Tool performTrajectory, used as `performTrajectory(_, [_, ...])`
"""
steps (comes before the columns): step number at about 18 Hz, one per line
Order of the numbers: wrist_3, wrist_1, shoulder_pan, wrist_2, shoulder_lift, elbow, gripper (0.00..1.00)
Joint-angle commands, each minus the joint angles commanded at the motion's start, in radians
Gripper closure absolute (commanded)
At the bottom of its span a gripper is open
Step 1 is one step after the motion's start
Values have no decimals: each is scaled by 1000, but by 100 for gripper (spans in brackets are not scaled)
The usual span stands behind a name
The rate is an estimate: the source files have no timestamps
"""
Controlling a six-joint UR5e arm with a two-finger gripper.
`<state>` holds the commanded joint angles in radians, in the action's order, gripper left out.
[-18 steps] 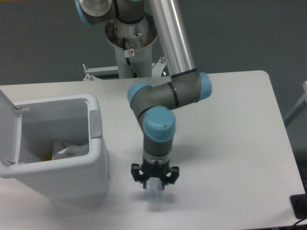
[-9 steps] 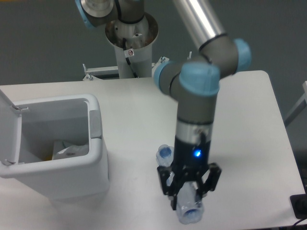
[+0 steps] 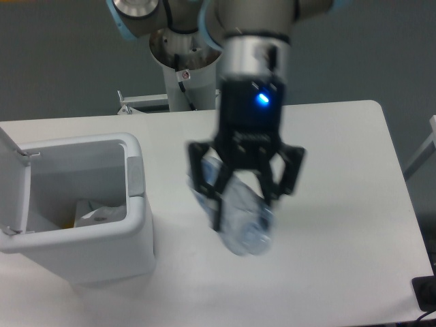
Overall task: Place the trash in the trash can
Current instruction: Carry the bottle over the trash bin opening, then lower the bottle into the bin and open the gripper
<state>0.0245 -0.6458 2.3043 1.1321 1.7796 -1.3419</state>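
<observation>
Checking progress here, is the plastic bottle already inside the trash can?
No, the bottle is held in the end effector, right of the trash can.

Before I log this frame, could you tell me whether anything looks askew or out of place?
Only the bottle: it hangs tilted in the gripper, blurred, above the table and right of the open trash can. Nothing looks spilled.

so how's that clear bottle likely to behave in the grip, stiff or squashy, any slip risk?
The clear bottle looks intact and empty, so probably light and squashy. Smooth plastic hanging tilted below the gripper could pivot or slip. The frame is motion-blurred, so the contact itself is hard to judge.
</observation>
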Motion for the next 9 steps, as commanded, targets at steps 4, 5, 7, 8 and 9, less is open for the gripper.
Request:
performTrajectory(4, [-9,2,-107,9,-13,-72,39])
performTrajectory(5, [-11,2,-112,9,-11,-74,38])
performTrajectory(7, [-27,3,-124,11,-8,-80,34])
performTrajectory(8, [-43,3,-125,9,0,-80,23])
performTrajectory(9, [-64,3,-126,9,3,-79,4])
